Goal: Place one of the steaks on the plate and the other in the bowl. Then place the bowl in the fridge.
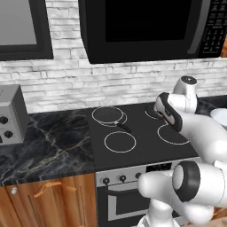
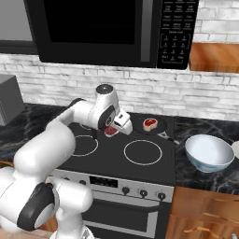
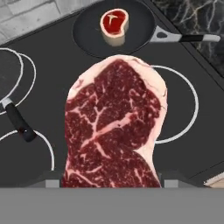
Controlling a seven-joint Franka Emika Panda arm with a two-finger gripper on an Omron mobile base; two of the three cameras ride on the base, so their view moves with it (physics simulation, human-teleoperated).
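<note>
- Here the gripper (image 2: pixel 113 129) hangs over the black stovetop (image 2: pixel 140 163), with one steak (image 3: pixel 114 127) between its two fingers; in the hand view the slab rises from between the finger tips (image 3: pixel 51 179) and covers the middle of the picture.
- The jaws stand wide, one on each side of the meat, and they have hold of it; the steak is lifted clear of the stovetop.
- In the right base view the held steak shows as a small red patch just under the white hand, above the ground between the rear left burner ring and the front right one.
- The second steak (image 2: pixel 150 123) lies in a dark frying pan (image 2: pixel 158 128) at the back right of the stovetop, beyond the held one and well apart from the gripper.
- That pan's handle (image 3: pixel 183 37) points toward the dark marbled counter (image 2: pixel 200 177) to the right.
- The bowl (image 2: pixel 209 153) stands upright on that counter, right of the stove and well apart from the gripper.
- Another frying pan (image 1: pixel 107 115) sits on the rear left burner, its black handle pointing toward the front.
- A black microwave (image 2: pixel 112 30) hangs above the stove against the white brick wall.
</note>
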